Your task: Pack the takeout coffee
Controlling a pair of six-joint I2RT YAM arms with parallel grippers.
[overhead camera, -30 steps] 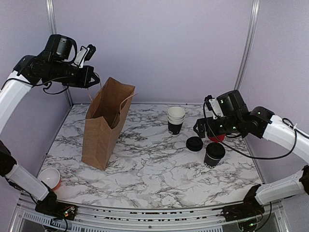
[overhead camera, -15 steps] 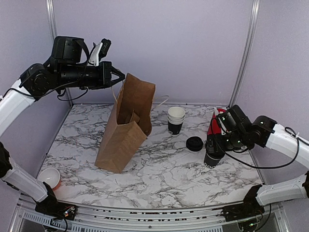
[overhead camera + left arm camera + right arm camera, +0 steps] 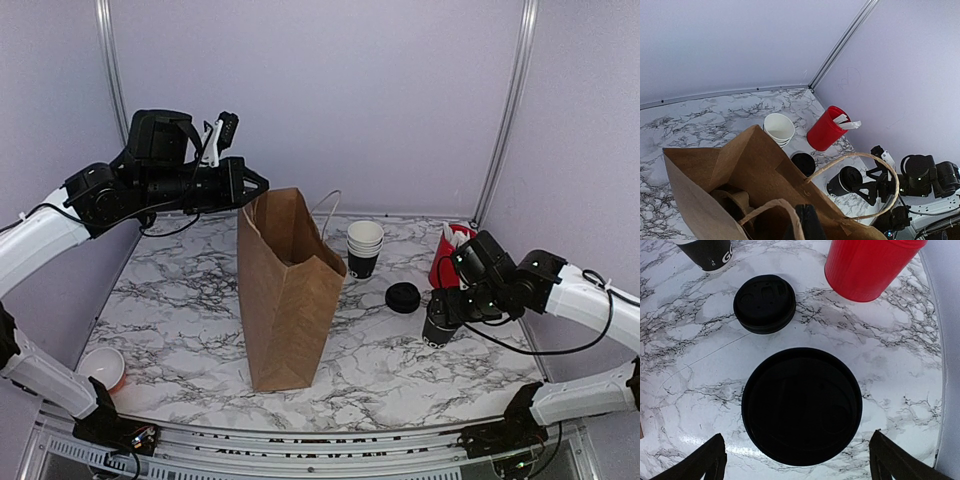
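Compared with half a second ago, the bag (image 3: 290, 300) is hanging further right and nearer, and upright, not leaning as it was; the right gripper (image 3: 447, 307) is staying at the cup (image 3: 802, 405). I am holding the bag's top with the left gripper (image 3: 252, 187): it is looking closed on the paper handle (image 3: 771, 206), though the wrist view is showing only one dark finger at the rim. The cup, lid on, is standing on the table (image 3: 180, 290) at the right, near a spare lid (image 3: 765, 303) and the red cup (image 3: 870, 267). The right fingers (image 3: 705, 462) are spreading wide on both sides of it and are not touching it, so nothing is being gripped there yet. I am judging that the bag's mouth is coming within reach, so closing on the cup and lifting it over the bag is coming next. The loose loop (image 3: 860, 155) could be getting in the way.
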